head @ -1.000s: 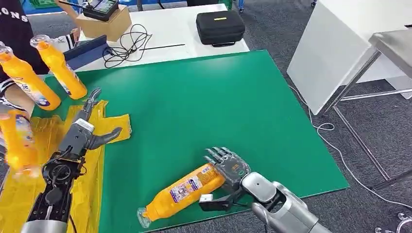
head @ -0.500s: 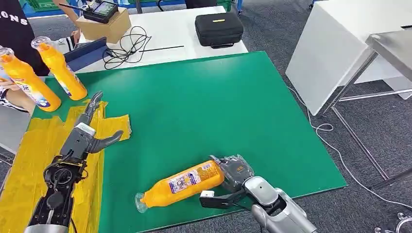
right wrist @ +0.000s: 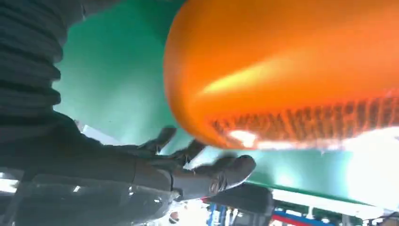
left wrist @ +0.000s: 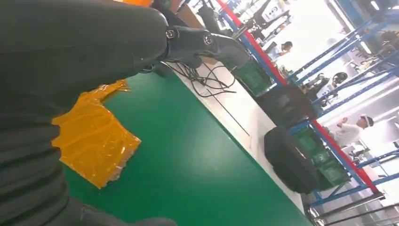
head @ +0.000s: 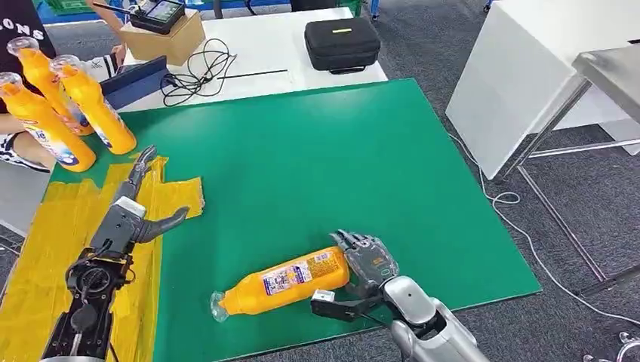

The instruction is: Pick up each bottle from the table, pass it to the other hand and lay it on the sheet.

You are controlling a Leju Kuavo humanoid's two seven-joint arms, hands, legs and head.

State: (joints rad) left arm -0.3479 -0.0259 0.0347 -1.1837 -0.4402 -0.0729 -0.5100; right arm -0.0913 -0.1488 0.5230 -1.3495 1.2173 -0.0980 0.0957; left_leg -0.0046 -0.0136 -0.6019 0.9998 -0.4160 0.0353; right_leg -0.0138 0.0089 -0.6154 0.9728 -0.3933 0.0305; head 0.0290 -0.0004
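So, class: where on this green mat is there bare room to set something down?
The green mat is bare across its middle and far right. The crumpled yellow plastic sheet with the left hand crowds one side; the lying orange bottle and right hand occupy the near edge.

Desk [head: 317, 151]: covered in green.
Sheet [head: 45, 249]: yellow, spread at the desk's left edge.
Bottle [head: 279, 280]: orange, laid on its side near the front edge.

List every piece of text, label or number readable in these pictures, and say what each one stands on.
"ONS": white letters, cut off by the picture's edge, on the person's dark shirt.
Label on the lying bottle by the right hand: blurred, unreadable.
Labels on the three held bottles: too small to read.
Yellow tag on the black case: too small to read.
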